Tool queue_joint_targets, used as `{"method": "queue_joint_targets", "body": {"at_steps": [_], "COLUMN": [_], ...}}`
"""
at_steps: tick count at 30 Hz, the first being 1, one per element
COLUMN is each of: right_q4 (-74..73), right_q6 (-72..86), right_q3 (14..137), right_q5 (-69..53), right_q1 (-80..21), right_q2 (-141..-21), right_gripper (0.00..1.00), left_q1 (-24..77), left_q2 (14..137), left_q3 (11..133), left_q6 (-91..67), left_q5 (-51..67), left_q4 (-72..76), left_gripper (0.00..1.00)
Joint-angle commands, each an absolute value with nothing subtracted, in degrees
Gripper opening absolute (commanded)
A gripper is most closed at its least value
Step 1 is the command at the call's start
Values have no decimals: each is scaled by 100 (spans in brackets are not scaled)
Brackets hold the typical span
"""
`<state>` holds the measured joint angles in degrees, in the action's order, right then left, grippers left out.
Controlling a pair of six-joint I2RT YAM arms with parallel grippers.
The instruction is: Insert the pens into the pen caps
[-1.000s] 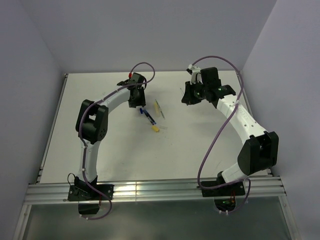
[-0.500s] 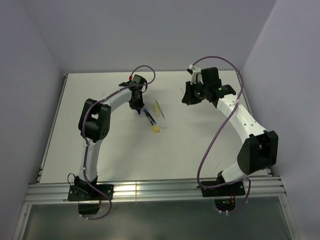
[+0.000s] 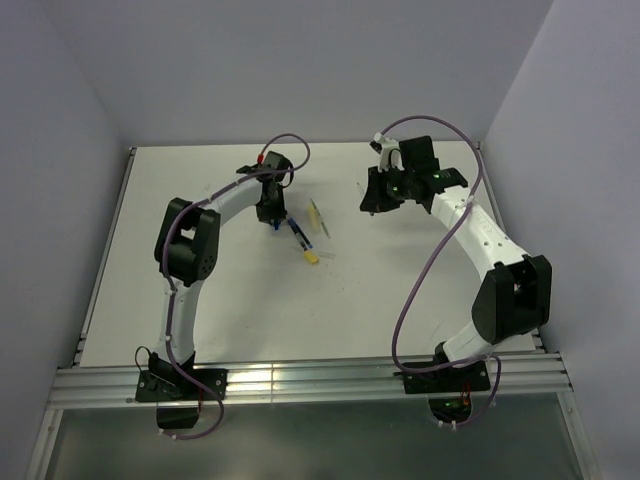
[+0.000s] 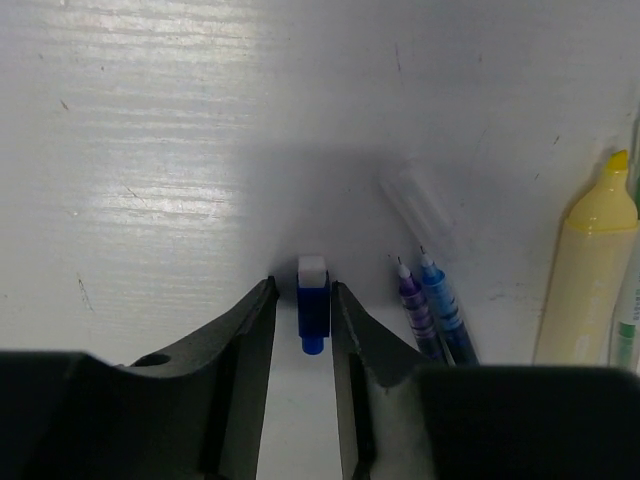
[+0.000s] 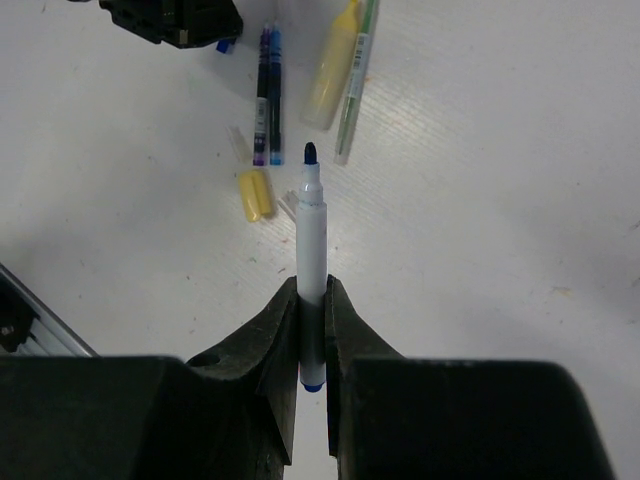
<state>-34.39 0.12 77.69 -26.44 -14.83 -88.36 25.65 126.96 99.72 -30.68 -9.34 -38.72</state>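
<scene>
In the left wrist view a short blue pen cap (image 4: 313, 305) with a white end lies on the table between my left gripper's (image 4: 302, 285) fingertips. The right finger touches it and a thin gap shows on the left, so the jaws stand narrowly open. My right gripper (image 5: 312, 285) is shut on a white-barrelled pen (image 5: 312, 225) with a dark blue tip, held above the table and pointing toward the other items. A yellow pen cap (image 5: 253, 194) and a translucent pen cap (image 4: 415, 200) lie loose. Two thin pens (image 4: 430, 310), one purple and one blue, lie side by side.
A yellow highlighter (image 4: 590, 270) and a thin green pen (image 5: 356, 80) lie right of the two pens. From above, the pens (image 3: 297, 232) and yellow cap (image 3: 312, 257) sit between the left gripper (image 3: 272, 212) and right gripper (image 3: 370, 203). Walls enclose the white table (image 3: 200, 300).
The left gripper has shifted slightly and its jaws have narrowed around the blue cap. The right arm has edged a little to the left, still holding the pen.
</scene>
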Motion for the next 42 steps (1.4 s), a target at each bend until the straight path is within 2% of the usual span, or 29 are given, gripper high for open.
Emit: {"method": "queue_joint_targets", "body": {"at_steps": [1, 6, 10, 14, 18, 22, 29, 33, 34, 35, 37, 38, 39, 42], "right_q4": [-3585, -3691, -3700, -3683, -3577, -3358, -2594, -1277, -770, -504, -98, -62, -62, -18], "right_q6": [-35, -79, -114, -263, -518, -633, -194, 720, 1104, 1455, 2196, 2241, 2293, 2591], "right_q3": [8094, 8235, 8288, 8542, 8789, 8886, 8807, 8280, 8271, 8340, 8568, 8665, 8770, 9017], "right_q5": [-2883, -2892, -2953, -2944, -3304, -3708, -5112, -5070, -5593, -5764, -5547, -5485, -5423, -5335], "right_q1": [-1441, -1441, -1441, -1450, -1459, -1503, -1687, -1968, -2021, -2108, -2328, -2599, -2749, -3197], "right_q2": [-8877, -8842, -8807, -8710, -8456, -8236, -8130, -7762, -7787, -7987, -8155, -8278, -8331, -8516], "right_gripper": [0, 0, 0, 0, 0, 0, 0, 0, 0, 0, 0, 0, 0, 0], "left_q1": [2584, 2575, 2593, 2575, 2418, 2172, 1741, 1478, 1381, 1180, 985, 889, 879, 949], "left_q2": [12603, 12770, 12920, 12438, 10685, 9468, 8061, 7709, 7647, 7586, 7401, 7261, 7199, 7163], "left_q3": [9782, 10001, 10300, 10311, 9757, 9422, 8746, 8842, 8598, 8404, 7573, 7245, 6929, 6583], "left_q6": [-3006, -2971, -2813, -2725, -2672, -2715, -2725, -3432, -3732, -4075, -5523, -6042, -6873, -7145], "left_q5": [-792, -642, -545, -554, -579, -467, 1150, 2238, 2641, 3568, 4146, 4183, 4062, 3981], "left_q4": [-4324, -4377, -4491, -4404, -3133, -2218, -725, -344, -64, 1035, 2453, 4149, 4818, 5464], "left_gripper": [34, 24, 0, 0, 0, 0, 0, 0, 0, 0, 0, 0, 0, 0]}}
